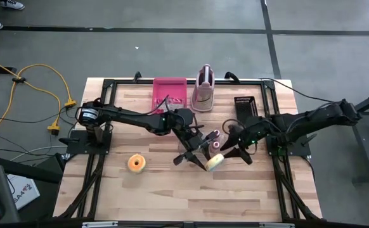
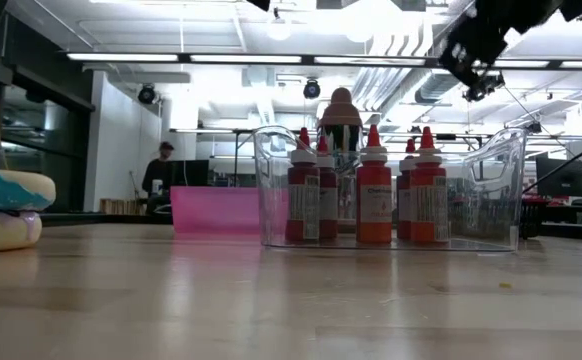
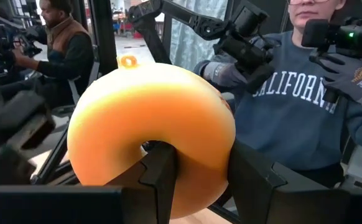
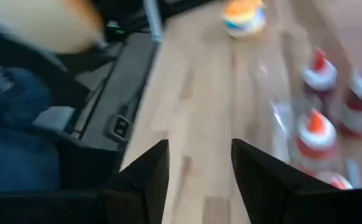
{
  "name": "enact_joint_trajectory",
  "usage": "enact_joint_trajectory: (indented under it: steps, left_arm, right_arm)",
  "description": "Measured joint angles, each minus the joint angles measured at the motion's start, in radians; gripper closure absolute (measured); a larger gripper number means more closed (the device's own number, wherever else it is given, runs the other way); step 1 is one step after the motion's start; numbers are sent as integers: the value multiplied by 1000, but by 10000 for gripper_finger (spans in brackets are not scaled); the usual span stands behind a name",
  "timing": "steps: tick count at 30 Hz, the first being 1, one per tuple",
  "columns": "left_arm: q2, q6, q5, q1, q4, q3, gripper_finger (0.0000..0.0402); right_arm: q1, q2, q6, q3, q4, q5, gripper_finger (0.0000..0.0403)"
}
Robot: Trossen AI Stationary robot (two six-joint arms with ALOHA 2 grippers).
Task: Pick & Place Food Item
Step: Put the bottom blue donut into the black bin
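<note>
A plain orange-yellow doughnut (image 3: pixel 150 106) fills the left wrist view, and my left gripper (image 3: pixel 199 158) is shut on it. From above, this doughnut (image 1: pixel 214 162) and my left gripper (image 1: pixel 203 157) are at the table's middle, just on the near side of a clear bin (image 2: pixel 491 180) of red sauce bottles (image 2: pixel 374 190). A second doughnut (image 1: pixel 137 163) with orange and blue icing rests flat on top of another on the table, toward its near left. My right gripper (image 4: pixel 199 152) is open with nothing between its fingers, just right of the held doughnut (image 1: pixel 238 151). My left gripper holds the doughnut's ring at its lower part (image 3: pixel 199 180). One finger (image 3: pixel 159 177) goes through the hole and the other finger (image 3: pixel 255 183) lies outside the ring. The fingers come in level. The doughnut stands upright on edge, lifted above the tabletop.
A pink tray (image 1: pixel 170 92) and a pink-and-white item (image 1: pixel 203 88) are at the table's far edge, with a black object (image 1: pixel 245 104) to their right. A person in a blue sweatshirt (image 3: pixel 293 93) is at the table's near side. Bare wood lies along the near edge (image 1: pixel 184 199).
</note>
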Motion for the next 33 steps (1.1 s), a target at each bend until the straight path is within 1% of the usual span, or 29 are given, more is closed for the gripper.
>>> enact_joint_trajectory:
  steps: [3,8,17,19,23,27,30,33]
  left_arm:
    - [0,-15,0,0,2,0,280]
    - [0,-23,0,0,1,0,280]
    - [0,-24,-1,0,1,0,280]
    - [0,-24,-1,0,1,0,280]
    - [0,-24,-2,0,1,0,280]
    - [0,-24,-2,0,1,0,280]
    - [0,-24,-2,0,1,0,280]
    - [0,-24,-2,0,5,0,280]
  right_arm:
    - [23,-13,-49,0,37,-6,242]
    - [49,-65,-69,0,68,-38,242]
    - [69,-93,-136,1,94,-3,239]
    - [68,-93,-160,1,98,5,228]
    - [68,-93,-187,1,113,27,190]
    - [68,-93,-196,1,143,4,158]
    - [68,-93,-207,1,165,-3,148]
    - [72,-93,-222,1,185,-4,148]
